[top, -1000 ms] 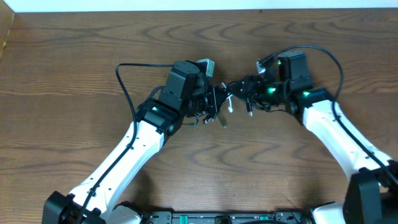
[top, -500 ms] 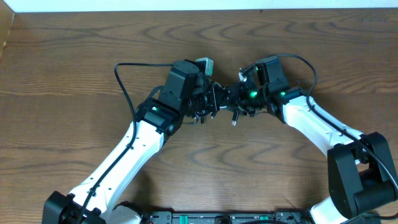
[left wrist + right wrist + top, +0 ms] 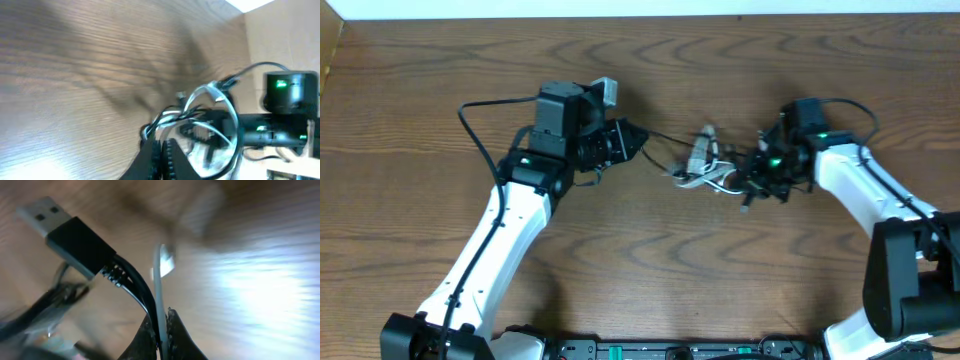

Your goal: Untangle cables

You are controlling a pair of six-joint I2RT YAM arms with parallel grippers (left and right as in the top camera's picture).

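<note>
As the left hand (image 3: pixel 628 143) and right hand (image 3: pixel 752 178) each pinch the cables (image 3: pixel 700 165), these lie bunched between them.

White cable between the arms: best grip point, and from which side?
Probably the white cable at its end sticking out toward the far edge, clear of the loops. Come from above, jaws across it: the black cable runs in from the left gripper, and the right gripper crowds the other side.
</note>
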